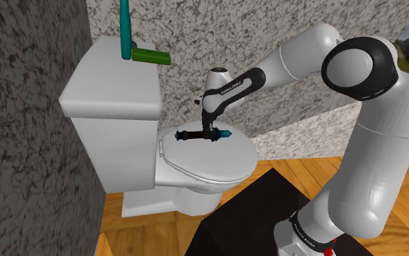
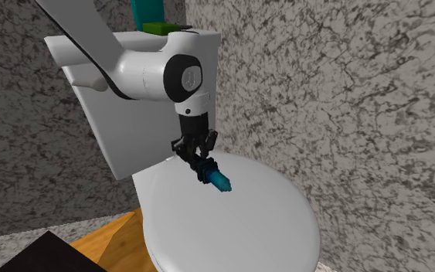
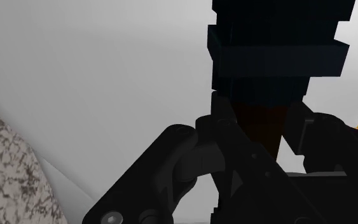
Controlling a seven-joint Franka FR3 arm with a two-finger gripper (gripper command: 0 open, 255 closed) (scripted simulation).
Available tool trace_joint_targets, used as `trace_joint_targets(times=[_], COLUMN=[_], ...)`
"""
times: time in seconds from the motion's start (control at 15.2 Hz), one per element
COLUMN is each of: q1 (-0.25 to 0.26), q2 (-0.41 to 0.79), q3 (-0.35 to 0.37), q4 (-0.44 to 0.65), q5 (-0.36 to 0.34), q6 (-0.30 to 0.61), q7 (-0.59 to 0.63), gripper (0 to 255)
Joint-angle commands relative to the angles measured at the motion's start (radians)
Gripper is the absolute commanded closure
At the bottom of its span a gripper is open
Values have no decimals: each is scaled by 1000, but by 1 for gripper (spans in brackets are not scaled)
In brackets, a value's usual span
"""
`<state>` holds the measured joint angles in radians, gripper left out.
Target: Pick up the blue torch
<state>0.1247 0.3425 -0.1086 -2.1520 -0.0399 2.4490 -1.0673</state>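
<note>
A dark blue torch (image 1: 195,134) with a bright teal end (image 1: 225,134) lies level just over the white toilet lid (image 1: 224,164). My black gripper (image 1: 211,132) comes down from above and is shut on the torch's middle. In the second exterior view the torch (image 2: 220,181) sticks out below the gripper (image 2: 201,159), teal end towards the camera. In the wrist view the torch's ribbed dark body (image 3: 279,57) runs out from between the fingers (image 3: 225,124), which clasp it. Whether the torch touches the lid I cannot tell.
The toilet's tank (image 1: 112,98) stands at the shoulder view's left, with a green block (image 1: 152,56) and an upright teal object (image 1: 126,33) on top. Speckled stone walls (image 1: 21,109) close in behind and beside. The wooden floor (image 1: 144,229) and my black stand (image 1: 253,218) lie below.
</note>
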Motion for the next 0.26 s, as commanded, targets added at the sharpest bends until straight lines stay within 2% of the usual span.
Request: trace_joint_targets(times=[0.0, 0.2], q1=[0, 0], q2=[-19, -31], q3=[-1, -2], q4=[7, 8], q5=[-1, -2], q6=[-26, -39], q7=[-2, -1], gripper=[255, 255])
